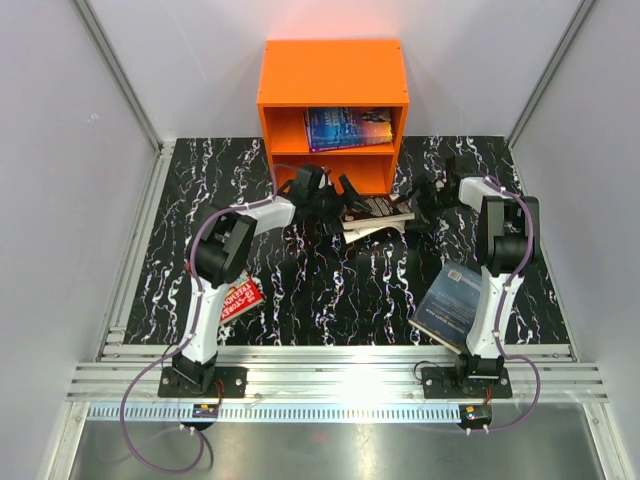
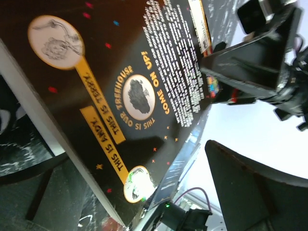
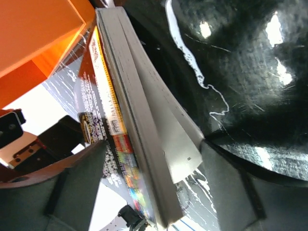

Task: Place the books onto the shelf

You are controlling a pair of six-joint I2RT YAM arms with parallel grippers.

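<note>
Left pincer (image 2: 204, 107): wide open and holding nothing. One finger (image 2: 250, 57) is above the gap and one below it.
Just ahead of it: the black book (image 2: 144, 96), back cover facing the wrist camera, with gold banners, round portraits and white print. The book's edge is close to the fingertips.
Right pincer (image 3: 154, 144): also wide. Its two dark fingers stand on either side of the black book's page edge, and a sliver of light shows on each side, so it is not clamped.
Between the pincers: the black book lies on the surface (image 1: 330, 290), the left pincer at its left end and the right pincer at its right end. A pale block of pages shows beneath it; whether that is a second book cannot be told.
Shelf (image 1: 333, 70): orange, at the back of the surface just behind the black book. Its lower compartment opens toward the book.
Blue book (image 1: 348, 128): already in the upper compartment, lying on the divider.
Red book (image 1: 240, 298): flat on the surface beside the left arm, well apart from the shelf.
Grey book (image 1: 448, 303): blue-grey, flat near the right arm's base, partly hidden by that arm.
</note>
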